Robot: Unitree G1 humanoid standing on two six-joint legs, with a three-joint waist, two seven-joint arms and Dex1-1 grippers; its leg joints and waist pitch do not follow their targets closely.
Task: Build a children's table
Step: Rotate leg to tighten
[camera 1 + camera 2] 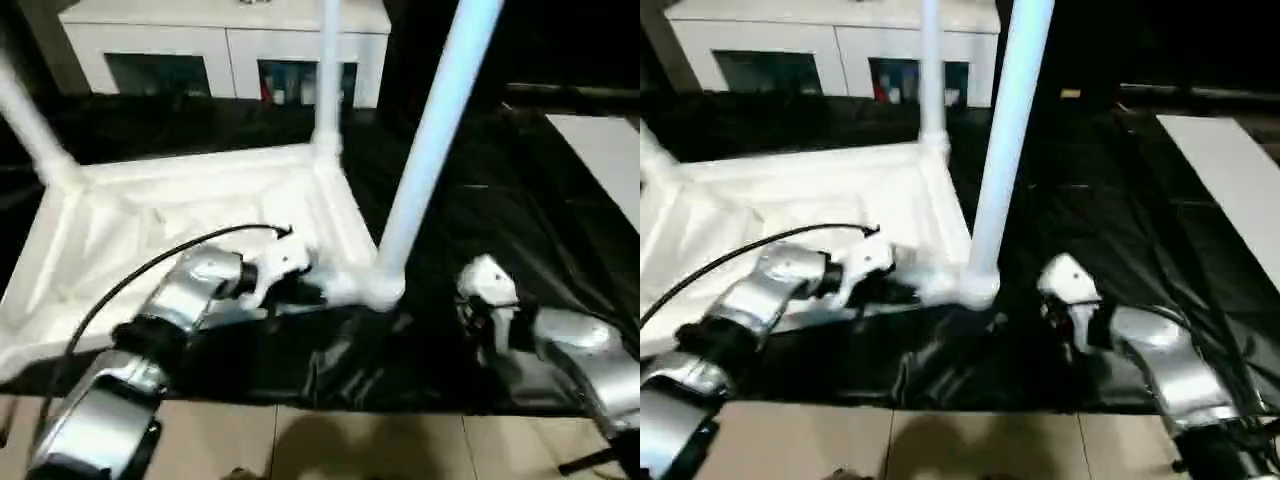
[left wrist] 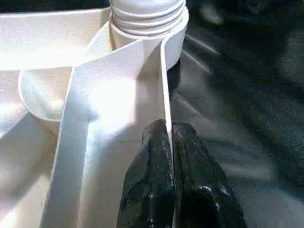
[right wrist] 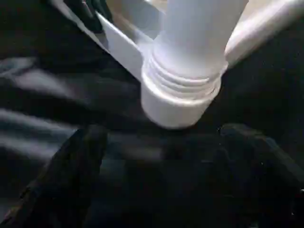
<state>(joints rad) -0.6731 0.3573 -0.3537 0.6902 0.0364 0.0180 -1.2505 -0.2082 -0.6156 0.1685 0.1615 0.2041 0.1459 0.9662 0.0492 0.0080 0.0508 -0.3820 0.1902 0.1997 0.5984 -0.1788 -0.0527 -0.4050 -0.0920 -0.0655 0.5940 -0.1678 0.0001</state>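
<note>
Tabletop (image 1: 170,225) lies upside down on the black-covered counter (image 1: 500,230), ribbed side up, so the leg holes at its corners can be reached from above. Three white legs show. The near leg (image 1: 430,150) stands in the near right corner socket (image 1: 375,290), and its screw rings sit just above the socket, which I think means it is not turned all the way in. The far leg (image 1: 328,70) stands at the far right corner. A third leg (image 1: 30,125) leans out of the far left corner.

The left gripper (image 2: 171,142) has its jaws pressed together on the thin side wall (image 2: 164,85) of the tabletop, just beside the near corner. That is probably to keep the tabletop from sliding or spinning while a leg is turned. The right gripper (image 3: 164,156) rests low over the cloth, just beside the near leg. Its jaws are spread wide with nothing between them, likely ready to close round the leg's bottom.

The tops of the legs are cut off by the picture edge. The near left corner runs off the left picture edge, so I cannot tell if a fourth leg is there. A white cabinet (image 1: 225,45) stands behind, and a white panel (image 1: 610,150) lies on the right.
</note>
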